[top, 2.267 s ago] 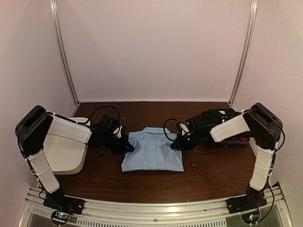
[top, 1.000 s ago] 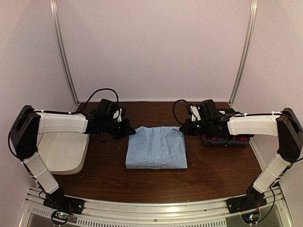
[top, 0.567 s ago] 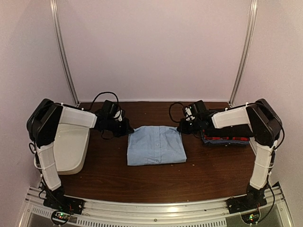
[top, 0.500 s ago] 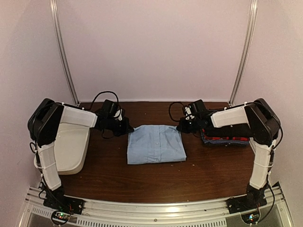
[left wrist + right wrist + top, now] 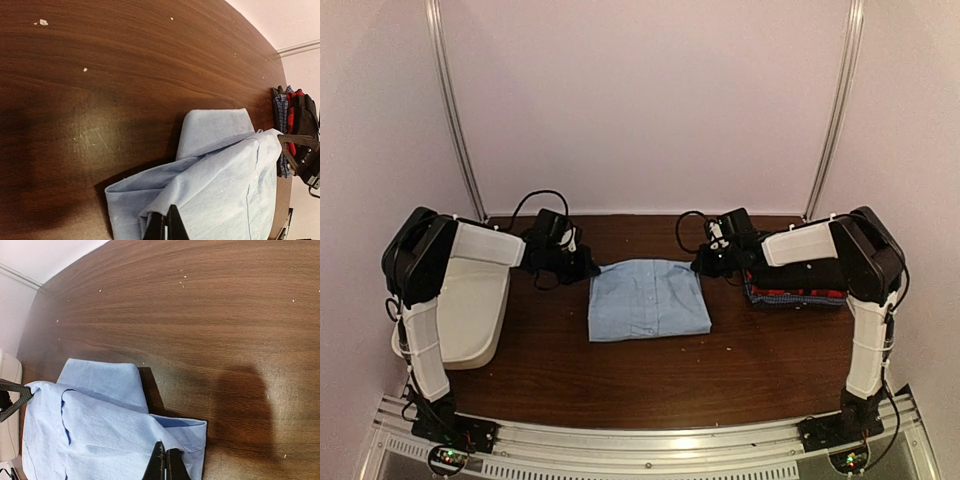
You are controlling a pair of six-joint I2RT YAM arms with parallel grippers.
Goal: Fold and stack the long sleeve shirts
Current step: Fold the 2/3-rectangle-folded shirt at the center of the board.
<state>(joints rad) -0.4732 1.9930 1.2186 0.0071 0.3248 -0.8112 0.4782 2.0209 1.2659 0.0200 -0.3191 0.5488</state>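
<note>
Centrally one blue shirt (image 5: 648, 300), left claw (image 5: 591, 270), right claw (image 5: 698, 266) pinching

On the counter (image 5: 650, 380) are counted one light blue shirt (image 5: 648, 300), three stacked folded shirts (image 5: 798, 290) and one white tub (image 5: 475, 310); one left arm (image 5: 485, 245) and one right arm (image 5: 800, 244) are seen.

Blue against brown.
A plain light blue collared cloth shirt (image 5: 648, 300), a dark brown wood-grain tabletop (image 5: 650, 375), folded shirts (image 5: 800, 294) black, red and blue-checked.

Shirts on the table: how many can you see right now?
4. Light blue shirt centre; black shirt, red shirt and blue check shirt stacked to its right. More may be hidden in that stack.
</note>
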